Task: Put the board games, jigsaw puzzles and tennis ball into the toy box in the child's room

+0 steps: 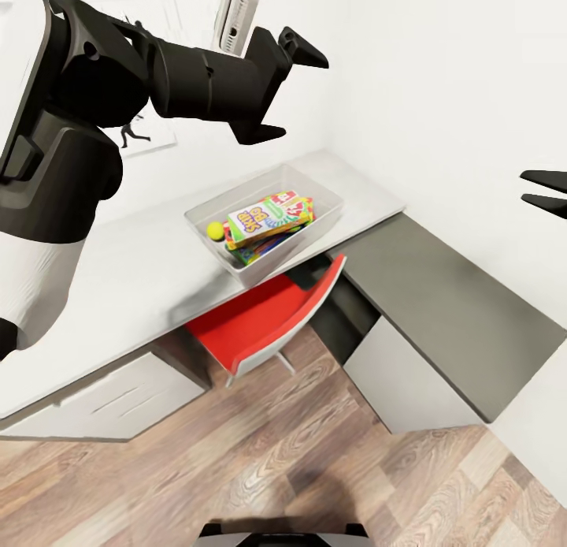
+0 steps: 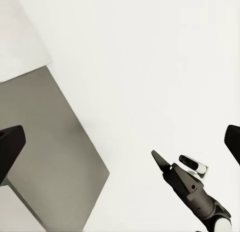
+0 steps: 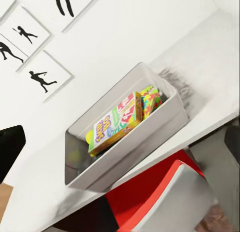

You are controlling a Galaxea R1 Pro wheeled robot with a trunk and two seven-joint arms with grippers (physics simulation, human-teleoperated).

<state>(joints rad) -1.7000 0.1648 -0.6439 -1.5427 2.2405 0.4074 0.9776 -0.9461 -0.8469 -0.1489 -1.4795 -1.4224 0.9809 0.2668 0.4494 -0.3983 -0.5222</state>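
Toy box [image 1: 206, 217] on the pale counter [image 1: 118, 295] holds a stack of board games [image 1: 268, 216], jigsaw sheets beneath, tennis ball [image 1: 215, 231] beside. Both claws, left [image 1: 279, 90] and right [image 1: 545, 192], hang spread and empty above. Loading looks finished; next comes checking for stray toys.

Top board game [image 1: 264, 214] in toy box [image 1: 206, 210]: yellow lettering, reads SKIP-BO; nothing else readable

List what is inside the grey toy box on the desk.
In the toy box: a tennis ball beside a stack topped by a yellow-green-red game box, with bright jigsaw pieces poking out beneath. Whatever else lies under that box is covered.
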